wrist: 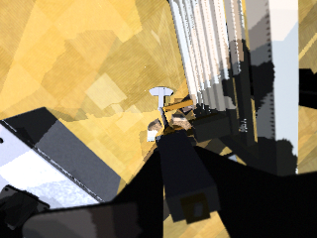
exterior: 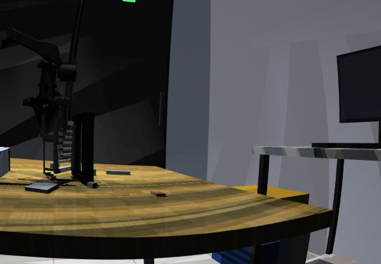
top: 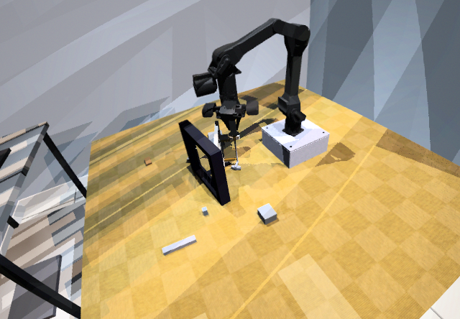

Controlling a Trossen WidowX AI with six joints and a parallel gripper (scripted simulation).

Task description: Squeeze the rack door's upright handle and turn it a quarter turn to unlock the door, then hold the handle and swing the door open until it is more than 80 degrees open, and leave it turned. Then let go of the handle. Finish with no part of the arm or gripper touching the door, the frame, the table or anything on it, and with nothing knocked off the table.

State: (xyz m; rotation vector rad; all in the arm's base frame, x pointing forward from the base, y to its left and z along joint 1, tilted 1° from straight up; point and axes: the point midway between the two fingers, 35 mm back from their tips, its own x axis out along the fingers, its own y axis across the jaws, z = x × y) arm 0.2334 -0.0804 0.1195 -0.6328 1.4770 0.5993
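Observation:
The black door frame (top: 220, 174) (exterior: 87, 144) stands upright in the middle of the table. The slatted door (top: 216, 141) (exterior: 63, 145) (wrist: 208, 59) is swung well out of the frame toward the arm's side. Its thin handle rod (top: 237, 161) (exterior: 43, 155) (wrist: 161, 106) stands beside the door, with a small disc at its foot. My gripper (top: 233, 134) (exterior: 43, 133) (wrist: 175, 154) points down from above and is shut on the top of the handle. A short orange bar (wrist: 178, 105) joins the handle to the door.
The arm's white base box (top: 295, 143) (exterior: 3, 161) stands off to one side of the door. On the wooden table (top: 353, 233) (exterior: 184, 218) lie a grey block (top: 267, 213) (exterior: 41, 187), a small cube (top: 204, 210) (exterior: 91, 184), a long grey bar (top: 179, 244) (exterior: 118, 172) and a brown chip (top: 147, 161) (exterior: 158, 193).

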